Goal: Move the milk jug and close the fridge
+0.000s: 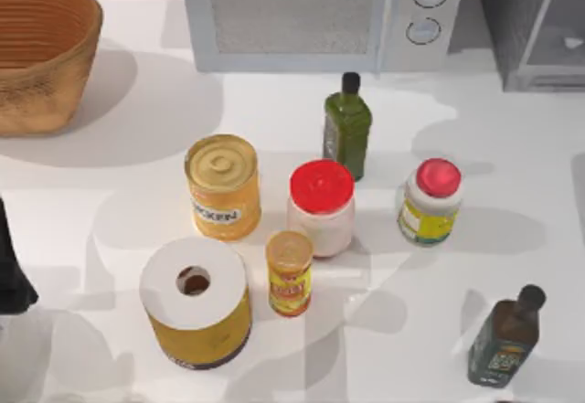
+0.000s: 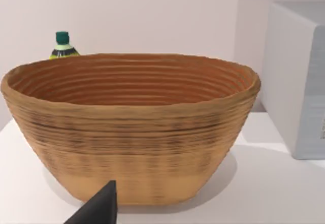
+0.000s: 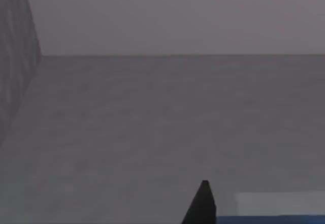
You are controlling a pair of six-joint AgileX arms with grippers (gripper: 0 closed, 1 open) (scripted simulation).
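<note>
Milk jug: a sliver of white and blue carton (image 3: 277,206) lies just beside the dark tip of my right claw (image 3: 203,208) in the right wrist view; too little shows to read any lettering.
Fridge: the large grey boxy cabinet with a pale door panel (image 1: 539,28) stands at the table's 1 o'clock corner in the top view. The right wrist view looks onto its dark grey inside.
Right claw: inside the fridge, near the carton. I cannot tell whether it is clenched, released or grasping.
Microwave: white box with two round knobs (image 1: 320,15) at 12 o'clock, just beside the fridge.
Middle of the table: a green glass bottle with a black cap (image 1: 347,131), a yellow tin can (image 1: 222,186), a white jar with a red lid (image 1: 321,206), a small red-capped jar with a yellow label (image 1: 430,202) and a small orange-lidded spice jar (image 1: 289,273), all upright.
Near edge: a wide yellow can with a white top (image 1: 195,302) at 7 o'clock, a dark brown bottle (image 1: 505,337) at 5 o'clock.
Basket: ribbed woven tan bowl (image 1: 41,51) at 10 o'clock.
Left claw: its dark tip (image 2: 99,209) faces the basket in the left wrist view, the arm parked at 8 o'clock. I cannot tell its state.
</note>
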